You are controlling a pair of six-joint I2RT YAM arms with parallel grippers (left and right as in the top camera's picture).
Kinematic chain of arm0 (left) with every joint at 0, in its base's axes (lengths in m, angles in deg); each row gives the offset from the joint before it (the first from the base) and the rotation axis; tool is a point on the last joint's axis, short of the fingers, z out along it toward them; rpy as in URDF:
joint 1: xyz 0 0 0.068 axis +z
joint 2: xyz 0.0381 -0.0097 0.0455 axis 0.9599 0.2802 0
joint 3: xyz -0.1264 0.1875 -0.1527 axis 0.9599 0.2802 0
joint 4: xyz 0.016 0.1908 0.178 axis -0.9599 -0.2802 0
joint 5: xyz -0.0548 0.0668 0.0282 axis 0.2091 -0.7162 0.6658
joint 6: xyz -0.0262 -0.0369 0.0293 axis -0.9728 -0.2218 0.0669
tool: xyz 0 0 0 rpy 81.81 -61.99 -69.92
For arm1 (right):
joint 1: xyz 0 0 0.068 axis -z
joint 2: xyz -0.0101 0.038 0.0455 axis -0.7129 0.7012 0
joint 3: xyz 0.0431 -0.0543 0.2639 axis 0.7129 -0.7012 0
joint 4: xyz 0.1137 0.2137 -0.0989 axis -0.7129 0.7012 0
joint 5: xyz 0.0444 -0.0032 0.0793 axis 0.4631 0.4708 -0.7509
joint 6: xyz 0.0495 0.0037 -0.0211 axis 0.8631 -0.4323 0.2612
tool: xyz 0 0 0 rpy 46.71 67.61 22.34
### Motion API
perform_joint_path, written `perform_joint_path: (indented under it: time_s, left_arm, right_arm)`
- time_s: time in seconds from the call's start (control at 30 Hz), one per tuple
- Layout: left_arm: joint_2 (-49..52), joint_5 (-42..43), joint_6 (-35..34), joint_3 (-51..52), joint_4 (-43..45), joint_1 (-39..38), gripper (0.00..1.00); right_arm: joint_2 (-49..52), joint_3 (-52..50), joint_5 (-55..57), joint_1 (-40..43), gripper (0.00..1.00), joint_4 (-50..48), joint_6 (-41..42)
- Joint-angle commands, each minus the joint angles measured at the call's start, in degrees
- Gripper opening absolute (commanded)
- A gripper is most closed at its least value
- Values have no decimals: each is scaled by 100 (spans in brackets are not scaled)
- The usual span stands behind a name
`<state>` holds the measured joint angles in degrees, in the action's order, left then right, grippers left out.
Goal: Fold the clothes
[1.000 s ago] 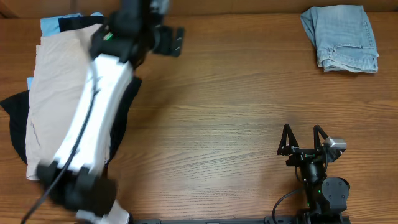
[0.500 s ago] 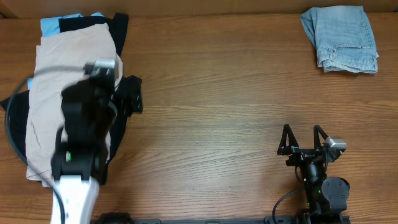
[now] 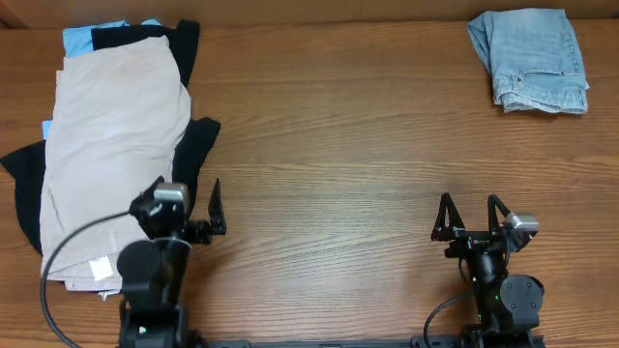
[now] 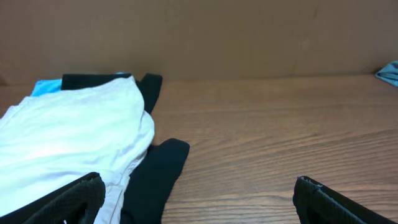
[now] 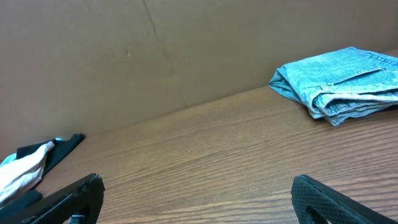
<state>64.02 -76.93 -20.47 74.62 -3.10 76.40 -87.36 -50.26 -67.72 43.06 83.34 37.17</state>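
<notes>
Wood table (image 3: 338, 145), cardboard wall (image 5: 186, 43) along the far edge. Folded denim shorts (image 3: 530, 60) in the far right corner. Beige shorts (image 3: 106, 145) top a pile with black pieces (image 3: 189, 43) and a sky-blue piece (image 3: 82, 37) along the left edge. Bare wood runs between them. Left gripper (image 3: 186, 215) and right gripper (image 3: 469, 213) sit at the near edge, jaws spread; the left is just beside the pile.
</notes>
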Motion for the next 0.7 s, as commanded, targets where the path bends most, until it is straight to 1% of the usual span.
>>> perform_joint_path:
  time_s: [0.0,0.23,0.43,0.67]
  left_arm:
    - [-525,42,-4,435,166,57,100]
    - [-1449,118,-15,1113,431,219,100]
    - [-1869,103,-2,1113,35,229,100]
    - [-2496,52,122,1113,-743,229,100]
  right_arm:
    - [-63,-59,76,-42,100,-33,-39]
    - [-63,-59,76,-42,100,-33,-39]
    - [-63,-59,76,-42,100,-33,-39]
    - [-63,-59,76,-42,100,-33,-39]
